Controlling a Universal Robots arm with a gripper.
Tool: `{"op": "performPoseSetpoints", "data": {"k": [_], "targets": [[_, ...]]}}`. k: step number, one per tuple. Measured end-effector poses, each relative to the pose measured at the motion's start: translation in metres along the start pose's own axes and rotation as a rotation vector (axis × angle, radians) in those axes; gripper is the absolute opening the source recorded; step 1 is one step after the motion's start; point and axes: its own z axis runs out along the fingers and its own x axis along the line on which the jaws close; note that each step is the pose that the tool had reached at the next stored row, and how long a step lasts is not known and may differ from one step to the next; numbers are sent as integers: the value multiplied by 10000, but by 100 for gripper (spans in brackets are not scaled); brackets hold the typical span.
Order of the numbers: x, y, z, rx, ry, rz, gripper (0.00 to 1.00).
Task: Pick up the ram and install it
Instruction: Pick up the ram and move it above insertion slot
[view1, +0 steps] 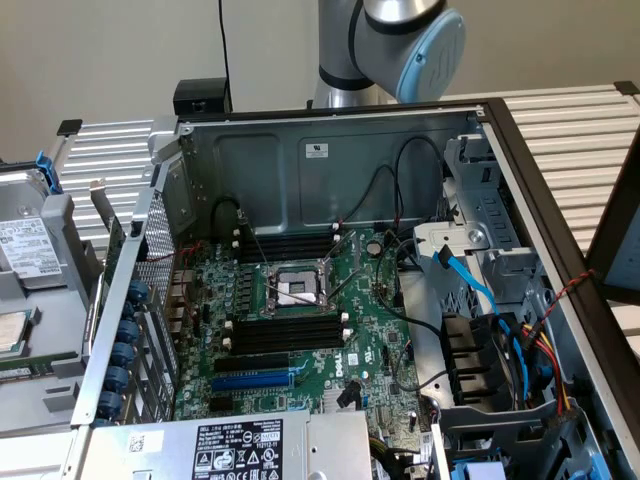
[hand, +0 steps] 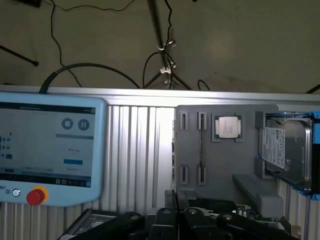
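Jaws hang nearest the wrist camera, black links showing, and I cannot tell how wide they stand. Past them the ram (hand: 201, 150) stands on edge in the gray tray (hand: 235, 165), just beside the processor chip (hand: 227, 127). The hard drive (hand: 285, 150) sits further along. In the exterior view, the arm (view1: 400, 40) rises behind the open computer case (view1: 330, 150).

Arm (view1: 340, 50): silver-grey tube, top centre of the exterior view.
Joint cap (view1: 432, 52): round, pale blue.
Gripper (hand: 180, 220): black linkage bars, round pivot pins.
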Motion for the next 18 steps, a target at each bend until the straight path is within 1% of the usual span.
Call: {"op": "performPoseSetpoints", "data": {"k": [1, 3, 6, 7, 11, 13, 18], "targets": [[-8, 0, -1, 38, -2, 1, 12], [-28, -1, -11, 90, 1, 5, 12], [-68, -2, -25, 145, 2, 9, 12], [-96, -3, -33, 164, 2, 10, 12], [-100, -3, -33, 166, 11, 9, 12], [-101, -3, -34, 164, 59, 8, 12], [-101, -3, -34, 164, 75, 8, 12]]}}
